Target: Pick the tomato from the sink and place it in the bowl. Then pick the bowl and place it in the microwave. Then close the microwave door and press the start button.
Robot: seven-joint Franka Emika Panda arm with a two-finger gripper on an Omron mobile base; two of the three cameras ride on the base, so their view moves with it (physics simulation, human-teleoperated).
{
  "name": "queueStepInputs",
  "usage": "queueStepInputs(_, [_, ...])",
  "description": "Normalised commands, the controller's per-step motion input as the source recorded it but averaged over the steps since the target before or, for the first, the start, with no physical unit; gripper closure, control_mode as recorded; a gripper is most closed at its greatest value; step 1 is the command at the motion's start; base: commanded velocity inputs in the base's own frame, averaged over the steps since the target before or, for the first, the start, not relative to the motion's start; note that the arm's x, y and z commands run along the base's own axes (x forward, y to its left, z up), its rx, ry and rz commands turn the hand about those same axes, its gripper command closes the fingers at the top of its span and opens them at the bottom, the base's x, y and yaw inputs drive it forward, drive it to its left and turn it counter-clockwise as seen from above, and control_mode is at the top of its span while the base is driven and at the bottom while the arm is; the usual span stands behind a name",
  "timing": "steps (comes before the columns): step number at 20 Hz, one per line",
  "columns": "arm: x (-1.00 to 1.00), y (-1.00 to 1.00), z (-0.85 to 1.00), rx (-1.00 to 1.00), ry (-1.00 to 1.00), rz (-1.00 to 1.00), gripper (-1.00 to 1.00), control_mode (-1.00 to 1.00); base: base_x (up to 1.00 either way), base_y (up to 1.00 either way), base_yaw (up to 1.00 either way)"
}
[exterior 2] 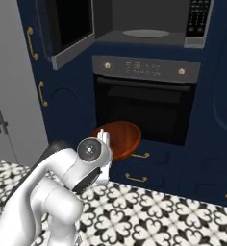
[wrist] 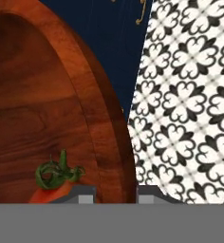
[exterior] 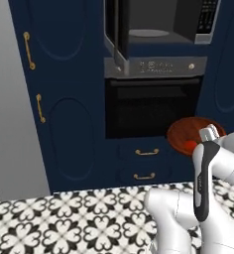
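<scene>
The reddish-brown bowl [exterior: 188, 130] [exterior 2: 121, 136] hangs in the air in front of the oven, below the microwave. My gripper [exterior: 208, 134] [exterior 2: 104, 140] [wrist: 116, 194] is shut on its rim, one fingertip [wrist: 83, 195] inside the bowl and the other outside. The tomato [exterior: 190, 145] [wrist: 49, 191], red with a green stem, lies in the bowl [wrist: 42, 104] next to the inner finger. Higher up, the microwave [exterior: 161, 26] [exterior 2: 146, 21] shows its dark cavity, its button panel [exterior: 207, 17] [exterior 2: 198, 19] at the right. The microwave door [exterior: 117, 33] [exterior 2: 69, 29] is swung open to the left. The sink is out of view.
A black oven [exterior: 151, 106] [exterior 2: 144, 110] with a silver control strip sits under the microwave. Below it are navy drawers with gold handles [exterior: 146, 152]. Navy cabinets [exterior: 59, 89] flank it, with a grey fridge [exterior 2: 5, 96] at far left. The floor [wrist: 190, 95] is patterned tile.
</scene>
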Motion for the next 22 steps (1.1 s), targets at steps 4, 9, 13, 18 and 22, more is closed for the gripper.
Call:
queueStepInputs(4, [0.00, 0.00, 0.00, 0.00, 0.00, 0.00, 1.00, 1.00, 1.00, -0.21, -0.11])
queueStepInputs(9, [0.00, 0.00, 0.00, 0.00, 0.00, 0.00, 1.00, 1.00, 1.00, -0.10, -0.06])
queueStepInputs(13, [0.00, 0.00, 0.00, 0.00, 0.00, 0.00, 1.00, 1.00, 0.81, -0.11, -0.04])
queueStepInputs(18, [0.00, 0.00, 0.00, 0.00, 0.00, 0.00, 1.00, 1.00, 0.50, -0.09, -0.01])
queueStepInputs(22, [0.00, 0.00, 0.00, 0.00, 0.00, 0.00, 1.00, 1.00, 0.35, -0.09, 0.00])
